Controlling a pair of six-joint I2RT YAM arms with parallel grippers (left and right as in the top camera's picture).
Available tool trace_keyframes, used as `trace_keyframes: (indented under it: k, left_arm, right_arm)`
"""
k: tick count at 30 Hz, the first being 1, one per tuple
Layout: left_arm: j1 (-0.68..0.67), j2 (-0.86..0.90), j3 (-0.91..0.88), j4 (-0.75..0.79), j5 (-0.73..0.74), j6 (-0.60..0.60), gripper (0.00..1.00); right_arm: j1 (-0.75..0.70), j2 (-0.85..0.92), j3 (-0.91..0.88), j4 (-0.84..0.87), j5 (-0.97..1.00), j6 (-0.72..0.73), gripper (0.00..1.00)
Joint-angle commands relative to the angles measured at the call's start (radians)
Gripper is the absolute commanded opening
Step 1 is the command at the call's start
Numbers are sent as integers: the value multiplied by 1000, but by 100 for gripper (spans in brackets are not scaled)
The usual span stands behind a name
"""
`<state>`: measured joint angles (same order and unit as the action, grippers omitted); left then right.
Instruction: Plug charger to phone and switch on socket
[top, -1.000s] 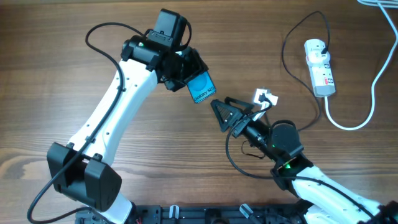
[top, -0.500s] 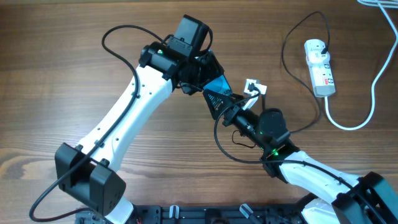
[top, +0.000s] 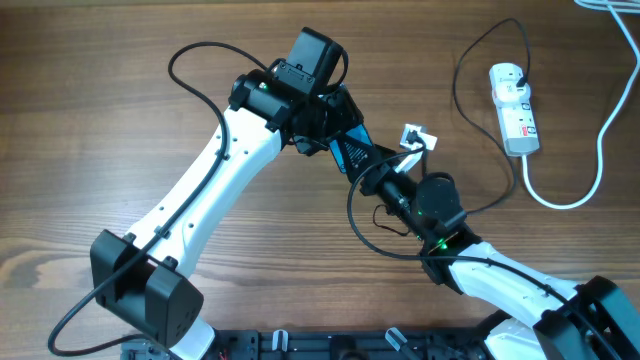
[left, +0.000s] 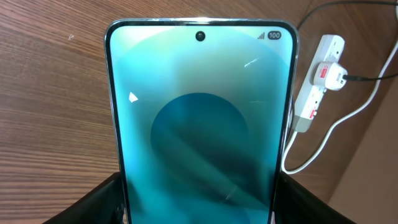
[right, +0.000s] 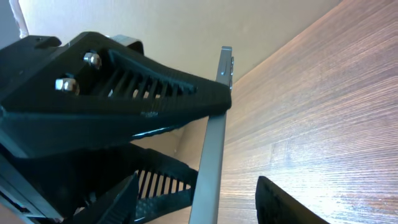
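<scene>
**Two robot arms meet over a phone.** Above a brown wooden tabletop (top: 120, 90), the left arm's black fingers (left: 93, 202) clamp a flat rectangular smartphone with a turquoise screen (top: 349, 152) by its long sides. They hold it clear of the wood, with the screen facing the left wrist camera. A punch-hole lens and a "100" battery mark show at the screen's top edge.

The right arm's black fingers (top: 372, 172) sit right at the phone's free end. From the right wrist, the phone (right: 210, 155) shows only as a thin silver edge running up the frame. The right fingers are partly open, with the phone's edge between them; whether they are closing cannot be told.

The white oblong power strip (top: 514, 112), with its red-marked label, lies well apart at the right of the tabletop. A thick white cord (top: 602, 140) curves away from it. The thin black charger cable (top: 456, 80) loops from the strip's plugged end back toward the arms, its metal tip hidden.
</scene>
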<state>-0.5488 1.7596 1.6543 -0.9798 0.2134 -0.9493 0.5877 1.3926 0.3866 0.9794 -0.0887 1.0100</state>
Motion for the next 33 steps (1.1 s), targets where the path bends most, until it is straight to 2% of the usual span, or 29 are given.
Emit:
trace_keyframes:
  k: [1, 5, 27, 33]
  left_arm:
    - [-5, -11, 14, 3, 6, -19, 59]
    - [-23, -11, 14, 4, 6, -25, 59]
    - [-45, -11, 14, -11, 6, -28, 60]
    - [-45, -11, 14, -14, 7, -28, 60]
  right_arm:
    - [4, 11, 19, 4, 40, 15, 58]
    - [4, 11, 19, 4, 44, 22, 56]
    - [4, 11, 19, -23, 28, 66, 32]
    - [4, 11, 19, -18, 5, 68, 29]
